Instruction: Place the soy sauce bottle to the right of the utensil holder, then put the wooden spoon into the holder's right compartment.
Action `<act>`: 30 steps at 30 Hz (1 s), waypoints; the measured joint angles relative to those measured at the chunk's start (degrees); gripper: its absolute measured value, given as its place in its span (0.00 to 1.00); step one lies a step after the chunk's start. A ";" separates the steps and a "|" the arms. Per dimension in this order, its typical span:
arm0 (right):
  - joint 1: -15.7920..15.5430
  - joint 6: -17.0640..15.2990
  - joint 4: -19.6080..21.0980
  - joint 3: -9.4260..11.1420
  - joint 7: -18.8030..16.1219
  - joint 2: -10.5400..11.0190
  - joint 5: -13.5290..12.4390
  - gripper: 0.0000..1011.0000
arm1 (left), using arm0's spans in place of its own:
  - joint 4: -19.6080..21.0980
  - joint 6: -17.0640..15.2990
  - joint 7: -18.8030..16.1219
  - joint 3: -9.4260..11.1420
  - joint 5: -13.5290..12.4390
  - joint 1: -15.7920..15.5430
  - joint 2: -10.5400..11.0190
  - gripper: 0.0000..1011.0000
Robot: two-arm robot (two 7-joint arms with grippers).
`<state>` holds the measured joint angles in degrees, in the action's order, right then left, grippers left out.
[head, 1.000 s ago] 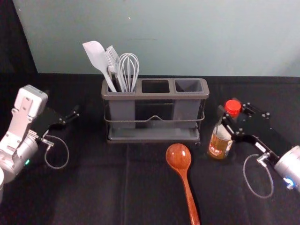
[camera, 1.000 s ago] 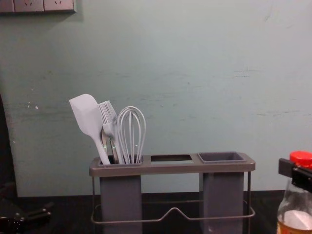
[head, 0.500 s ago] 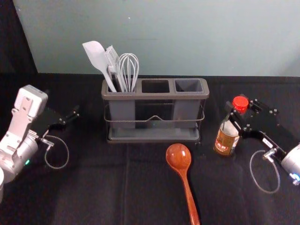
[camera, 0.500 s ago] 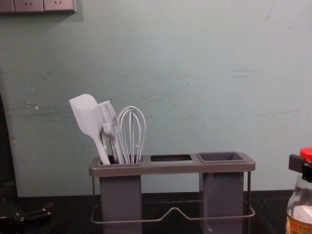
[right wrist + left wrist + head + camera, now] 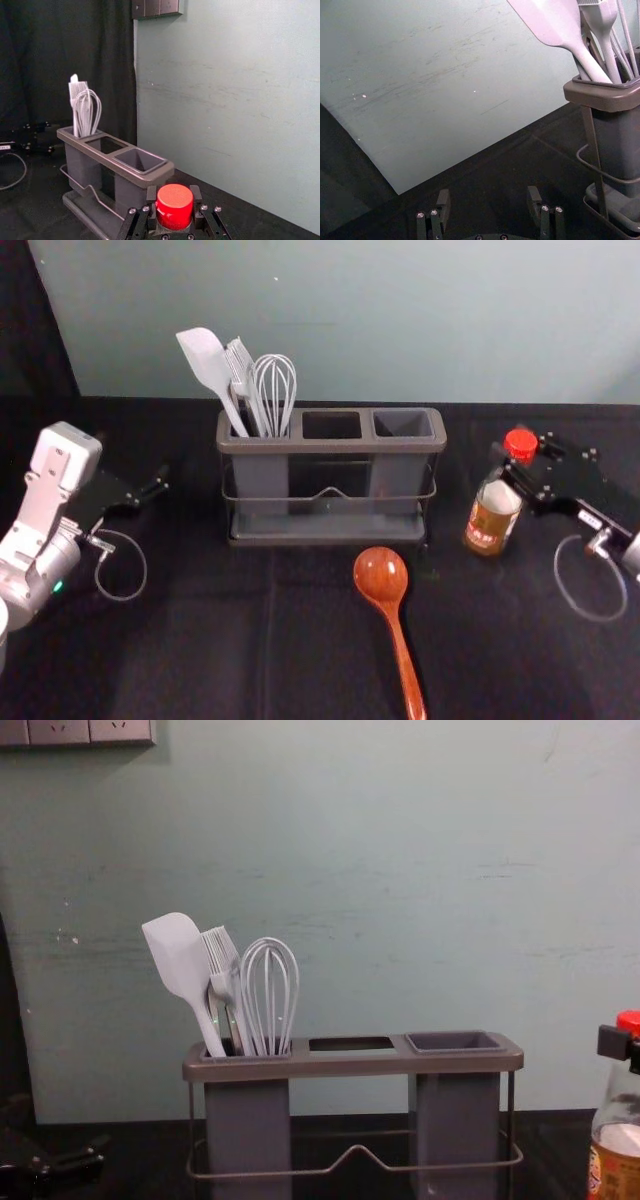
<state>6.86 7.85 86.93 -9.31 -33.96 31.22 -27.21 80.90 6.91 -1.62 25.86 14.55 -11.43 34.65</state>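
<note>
- Utensil holder (image 5: 331, 446): head view's centre, lengthwise across.
- Wooden spoon (image 5: 381, 577): lower centre, bowl uppermost, handle slanting down-right.
- Soy sauce bottle (image 5: 490, 522): right, near upright, cap up.
- Right gripper (image 5: 513, 464): right, clamping bottleneck.
- Left gripper (image 5: 158, 487): left, spread.

In left wrist view, left gripper (image 5: 152, 489) holds its fingers (image 5: 443, 204) apart against black desk (image 5: 490, 175); utensil holder (image 5: 600, 96) stands nearby, containing spatula (image 5: 550, 20), brush (image 5: 602, 22), whisk (image 5: 628, 42).

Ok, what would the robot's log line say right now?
right tool: closed on soy sauce bottle; bottle: right of utensil holder; wooden spoon: lying in front of holder; left tool: open, left of holder
</note>
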 joint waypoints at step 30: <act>10.02 3.62 -11.50 -6.20 0.06 -3.49 1.36 0.39 | 0.00 0.00 0.00 0.00 0.00 0.00 0.00 0.99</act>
<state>16.89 11.47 75.43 -15.50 -33.90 27.74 -25.85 80.90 6.91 -1.62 25.86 14.55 -11.43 34.64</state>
